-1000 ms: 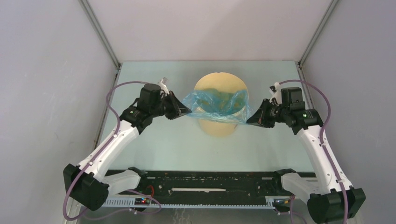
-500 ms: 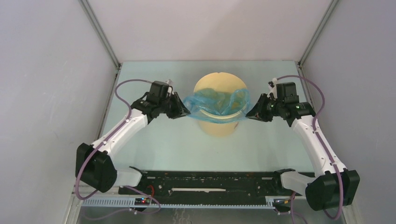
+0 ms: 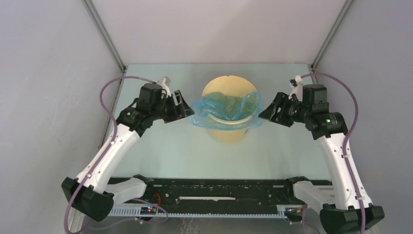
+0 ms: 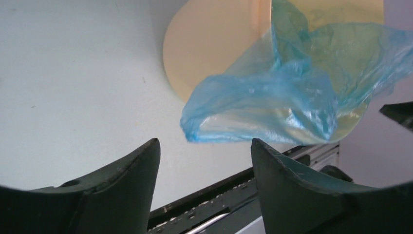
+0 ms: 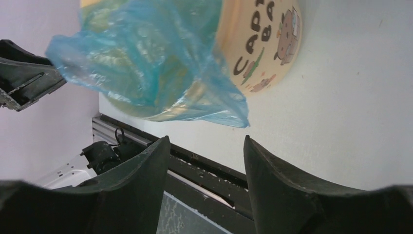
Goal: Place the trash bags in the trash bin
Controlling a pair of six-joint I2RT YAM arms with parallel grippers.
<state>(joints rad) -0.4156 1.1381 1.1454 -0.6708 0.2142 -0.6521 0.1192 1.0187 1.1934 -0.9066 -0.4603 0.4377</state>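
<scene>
One wrinkly blue bag (image 3: 224, 110) over yellow bin (image 3: 227, 135), left gripper (image 4: 204, 142) spread, right gripper (image 5: 206, 139) spread

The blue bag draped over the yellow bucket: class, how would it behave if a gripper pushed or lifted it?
Probably floppy: the blue bag sags in wrinkled folds over the bucket rim. Likely light, since the film is thin and see-through. Its glossy surface may slip when pinched.

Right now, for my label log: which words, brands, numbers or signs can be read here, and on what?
"CAP", then a letter cut off at the picture's edge: on the bin, right wrist view.
"BA", the line below it, also cut off: same bin.
Nothing else can be read; no print shows on the bag.
</scene>
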